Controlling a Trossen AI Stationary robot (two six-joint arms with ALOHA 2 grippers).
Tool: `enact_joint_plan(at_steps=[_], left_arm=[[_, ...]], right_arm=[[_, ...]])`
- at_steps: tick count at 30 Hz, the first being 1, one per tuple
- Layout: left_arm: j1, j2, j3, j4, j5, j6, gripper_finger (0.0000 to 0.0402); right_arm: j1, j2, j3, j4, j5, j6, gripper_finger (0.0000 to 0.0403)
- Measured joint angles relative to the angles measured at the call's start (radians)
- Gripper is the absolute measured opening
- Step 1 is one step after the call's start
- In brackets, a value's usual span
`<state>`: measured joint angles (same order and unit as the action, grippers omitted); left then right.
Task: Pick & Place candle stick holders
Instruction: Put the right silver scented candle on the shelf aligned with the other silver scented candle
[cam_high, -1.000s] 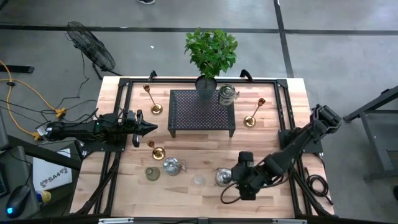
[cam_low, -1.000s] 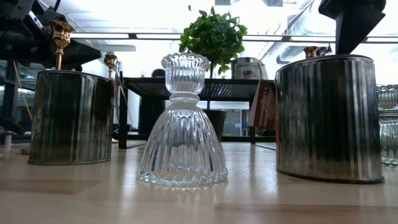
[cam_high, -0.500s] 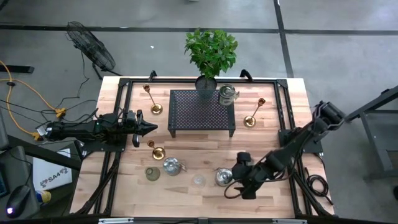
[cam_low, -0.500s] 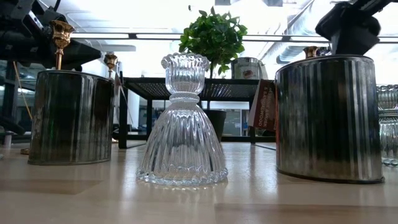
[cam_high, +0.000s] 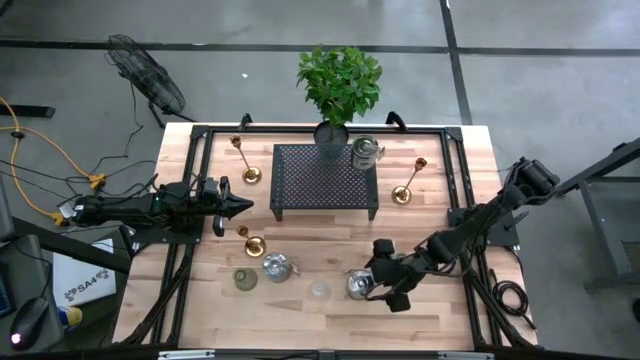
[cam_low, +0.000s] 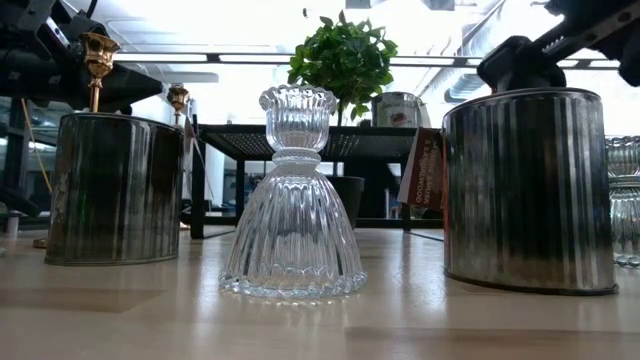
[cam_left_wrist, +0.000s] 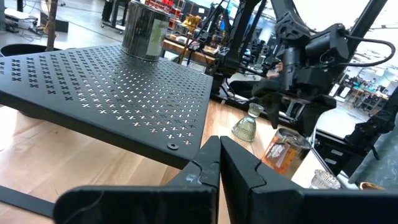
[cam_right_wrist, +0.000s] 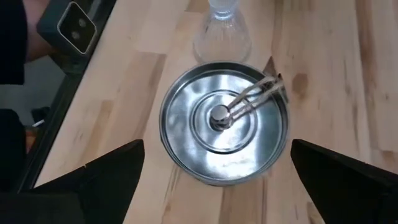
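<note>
A squat silver candle stick holder (cam_high: 358, 284) stands on its base on the table near the front edge, right of a clear glass holder (cam_high: 319, 290). My right gripper (cam_high: 374, 278) hangs open just above the silver holder (cam_right_wrist: 225, 124), slanting down, one finger (cam_right_wrist: 106, 180) to each side and touching nothing. In the low view it shows over that holder (cam_low: 527, 188). My left gripper (cam_high: 236, 207) waits shut at the table's left, pointing level toward the black stand. Further holders stand about: brass sticks (cam_high: 245, 160) (cam_high: 408, 180) (cam_high: 250, 240), a greenish one (cam_high: 245, 279), another silver one (cam_high: 276, 267).
A black perforated stand (cam_high: 325, 180) fills the table's middle, with a silver holder (cam_high: 365, 152) on its far right corner and a potted plant (cam_high: 340, 85) behind it. A black frame (cam_high: 455, 200) runs around the table. Bare wood lies right of the right gripper.
My right gripper has sunk and come toward the table's left, over the silver holder near the front edge, and has tipped further downward. Its fingers have stayed open. No holder has moved.
</note>
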<state>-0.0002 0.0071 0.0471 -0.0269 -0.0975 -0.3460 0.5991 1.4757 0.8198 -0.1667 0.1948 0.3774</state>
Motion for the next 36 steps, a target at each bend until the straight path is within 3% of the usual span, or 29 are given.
enact_joint_plan(at_steps=[10, 25, 36], left_arm=[[0.000, 0.000, 0.000, 0.000, 0.000, 0.000, 0.0002], [0.000, 0.000, 0.000, 0.000, 0.000, 0.000, 0.0002], [0.000, 0.000, 0.000, 0.000, 0.000, 0.000, 0.0002]], right_arm=[[0.003, 0.000, -0.063, 0.059, -0.018, 0.036, 0.0398], [-0.034, 0.015, -0.068, 0.095, -0.017, -0.174, 0.0398], [-0.043, 0.087, -0.068, 0.217, -0.039, -0.218, 0.0398]])
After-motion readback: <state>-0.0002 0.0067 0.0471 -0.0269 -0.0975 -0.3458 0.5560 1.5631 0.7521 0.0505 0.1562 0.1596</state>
